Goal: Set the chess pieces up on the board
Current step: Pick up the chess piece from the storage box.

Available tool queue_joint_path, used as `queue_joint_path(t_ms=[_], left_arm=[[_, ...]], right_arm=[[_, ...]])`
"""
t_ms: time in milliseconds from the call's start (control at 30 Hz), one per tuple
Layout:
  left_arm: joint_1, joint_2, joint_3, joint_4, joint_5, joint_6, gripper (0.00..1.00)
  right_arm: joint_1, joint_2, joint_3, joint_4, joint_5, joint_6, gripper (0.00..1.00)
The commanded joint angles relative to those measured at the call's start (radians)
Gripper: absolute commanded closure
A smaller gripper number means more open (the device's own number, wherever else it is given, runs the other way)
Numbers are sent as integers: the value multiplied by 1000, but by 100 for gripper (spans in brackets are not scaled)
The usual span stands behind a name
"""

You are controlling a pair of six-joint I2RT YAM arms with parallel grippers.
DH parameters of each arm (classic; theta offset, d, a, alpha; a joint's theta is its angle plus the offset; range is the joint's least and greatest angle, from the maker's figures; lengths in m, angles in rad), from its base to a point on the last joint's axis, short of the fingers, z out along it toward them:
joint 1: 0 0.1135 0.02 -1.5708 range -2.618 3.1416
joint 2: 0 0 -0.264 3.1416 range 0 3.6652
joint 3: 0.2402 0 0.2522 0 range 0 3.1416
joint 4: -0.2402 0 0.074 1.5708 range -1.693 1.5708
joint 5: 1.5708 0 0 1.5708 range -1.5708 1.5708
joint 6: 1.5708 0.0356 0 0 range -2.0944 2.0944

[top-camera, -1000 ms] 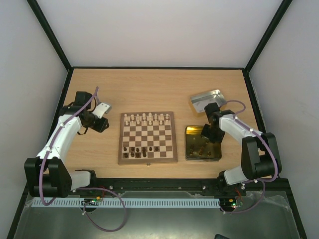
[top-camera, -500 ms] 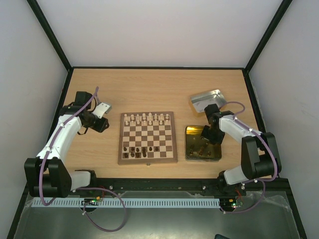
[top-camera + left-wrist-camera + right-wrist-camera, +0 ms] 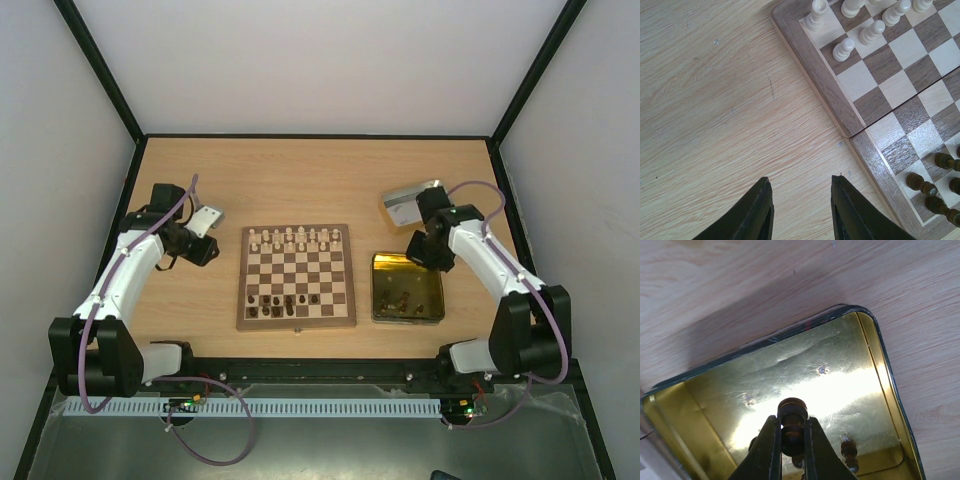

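Two arms are being logged, top view first. The square wooden chessboard with dark-brown and cream checks [image 3: 295, 275] is lying mid-table. Pale cream turned chessmen [image 3: 297, 237] are standing along its far rows, and a few dark brown chessmen [image 3: 285, 303] are standing on its near rows. The right gripper [image 3: 422, 252] is being held over the far edge of the gold-toned rectangular tin [image 3: 432, 300], near the silver rectangular metal tin [image 3: 400, 205]. The left gripper [image 3: 197, 248] is being held left of the board, apart from it.

Left wrist view: the fingers are being kept apart with nothing between them. Bare table is showing below, with the board's edge just beside.

Right wrist view: the jaws are being pressed together on one dark brown chessman [image 3: 792, 412], pinched just below its head above the tin floor. More dark pieces are lying in the tin.

Risks, as judged: the pinch is sitting high and narrow, so the piece could be tilted or dropped in transit. Standing dark neighbours could be knocked over on lowering.

Surface and room: the pale wood-grain tabletop [image 3: 300, 180] is being enclosed by plain white walls [image 3: 320, 60] and black frame bars [image 3: 100, 70].
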Motion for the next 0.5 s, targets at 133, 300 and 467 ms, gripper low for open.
queue_joint_path(t_ms=[133,300,467], left_arm=[[-5,-9,-8,11,4,14,67],[-8,-9,-12,20,5,14,67],[-10,-13,-18,27,3,15,67]], right_arm=[[117,-54,126,-177,9,39,98],[353,3,156,-148,-17,157,98],[553,111,232,-87,-69,243,98]])
